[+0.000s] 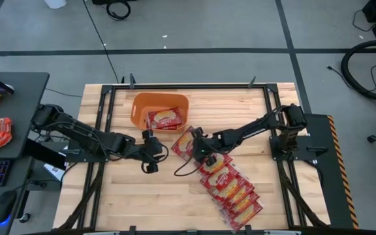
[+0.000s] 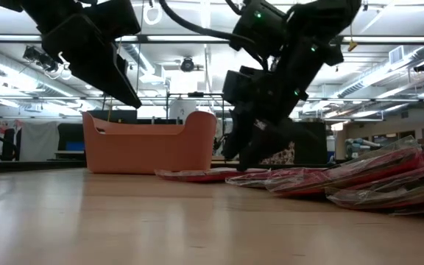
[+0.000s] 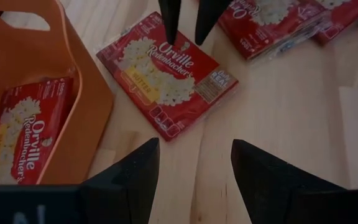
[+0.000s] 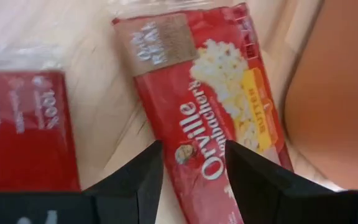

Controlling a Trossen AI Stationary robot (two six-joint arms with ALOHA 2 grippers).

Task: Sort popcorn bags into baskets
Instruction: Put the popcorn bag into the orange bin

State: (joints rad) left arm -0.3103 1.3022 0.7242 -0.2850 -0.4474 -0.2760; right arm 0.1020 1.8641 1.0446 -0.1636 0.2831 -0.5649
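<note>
The table (image 1: 129, 196) carries the orange basket (image 1: 139, 111) at twelve o'clock, two popcorn bags (image 1: 164, 119) already lying inside. A row of overlapping popcorn bags (image 1: 230, 189) runs toward five o'clock. One loose bag (image 1: 183, 145) lies flat just beside the basket, at its five o'clock. The right gripper (image 1: 198, 135), fingers apart, is poised directly over this bag. The left gripper (image 1: 150, 156), also spread and empty, waits near centre. Judged step: pickup of the loose bag. Next move calls for descent, closure on the bag's edge, then transfer into the basket.
</note>
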